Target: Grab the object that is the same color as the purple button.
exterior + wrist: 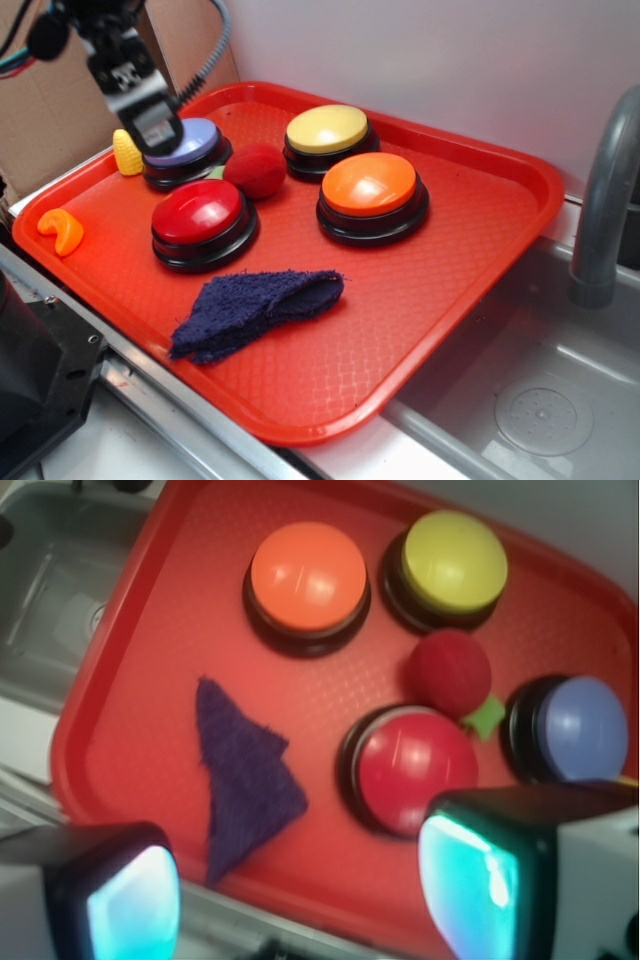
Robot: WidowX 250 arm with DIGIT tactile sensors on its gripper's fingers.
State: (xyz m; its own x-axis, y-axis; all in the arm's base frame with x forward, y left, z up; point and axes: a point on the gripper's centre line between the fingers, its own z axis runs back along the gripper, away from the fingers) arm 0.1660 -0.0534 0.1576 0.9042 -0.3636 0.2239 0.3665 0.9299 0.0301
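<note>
Red tray (470,270) sits on the counter (120,400), with a steel sink (540,400) to the right and a grey faucet (605,200) at the far right.

Four domed buttons on the tray. Purple button (185,150) at far left, pale lavender dome on a black base. Yellow button (328,135) at the far middle. Orange button (372,195) right of centre. Red button (200,222) nearer, left of centre. Fuzzy red ball (256,170) lies between the purple, yellow and red buttons, close to the purple one; whether they touch cannot be told. A small green bit (486,716) shows beside the ball in the wrist view.

Dark navy-purple rag (255,312) lies flat and crumpled on the near part of the tray, just in front of the red button and not touching it, folded to a rough triangle. In the wrist view the rag (245,775) is left of the red button and below the orange one.

Yellow toy corn (127,152) stands at the far left edge of the tray beside the purple button. Orange curved piece (62,230) lies at the near left corner.

Claw (150,125) hangs over the far left of the tray, above the purple button and well apart from the rag. In the wrist view its fingers (115,900) are spread wide with nothing between them.
</note>
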